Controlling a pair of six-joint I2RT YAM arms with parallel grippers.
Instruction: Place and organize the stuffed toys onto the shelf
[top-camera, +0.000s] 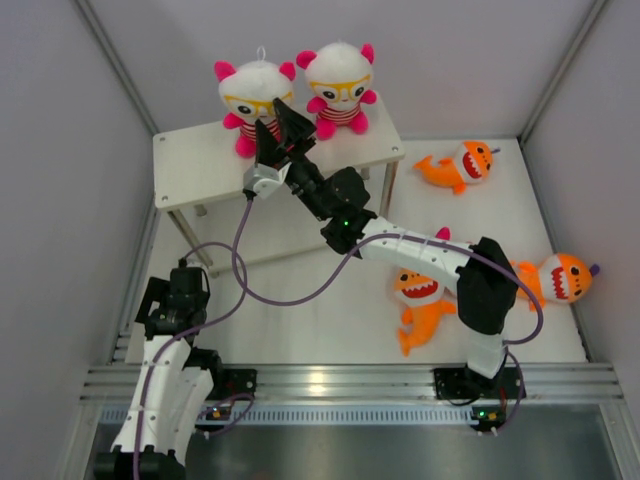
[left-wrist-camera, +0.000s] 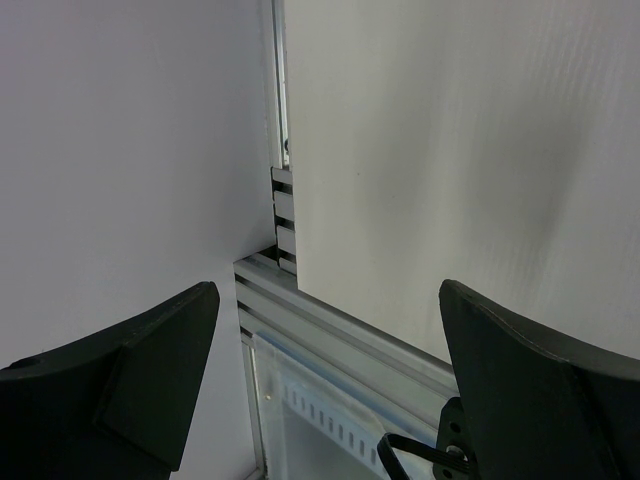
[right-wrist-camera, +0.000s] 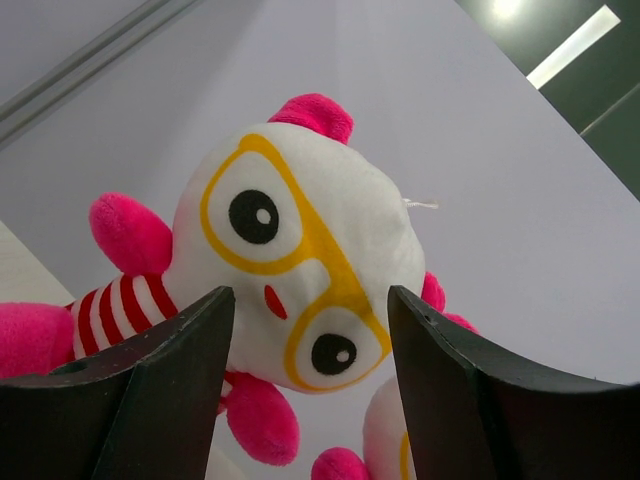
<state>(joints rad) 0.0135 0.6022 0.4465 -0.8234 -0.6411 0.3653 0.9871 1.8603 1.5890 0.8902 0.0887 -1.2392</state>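
Observation:
Two white-headed bears with yellow glasses sit on top of the white shelf (top-camera: 195, 165): the left bear (top-camera: 252, 98) and the right bear (top-camera: 342, 88). My right gripper (top-camera: 282, 126) reaches over the shelf to the left bear's front. In the right wrist view its jaws stand apart, and the bear's face (right-wrist-camera: 300, 260) fills the gap just beyond the right gripper (right-wrist-camera: 310, 330). The second bear (right-wrist-camera: 385, 440) peeks out below. Three orange sharks lie on the floor: one far right (top-camera: 458, 165), one at the right wall (top-camera: 560, 278), one under the right arm (top-camera: 422, 300). My left gripper (top-camera: 165, 300) is open and holds nothing.
In the left wrist view the left gripper (left-wrist-camera: 330, 340) faces the near-left corner, where the aluminium rail (left-wrist-camera: 340, 330) meets the white wall. A purple cable (top-camera: 240, 270) hangs in loops in the air in front of the shelf. A bit of pink plush (top-camera: 441, 234) shows beside the right forearm.

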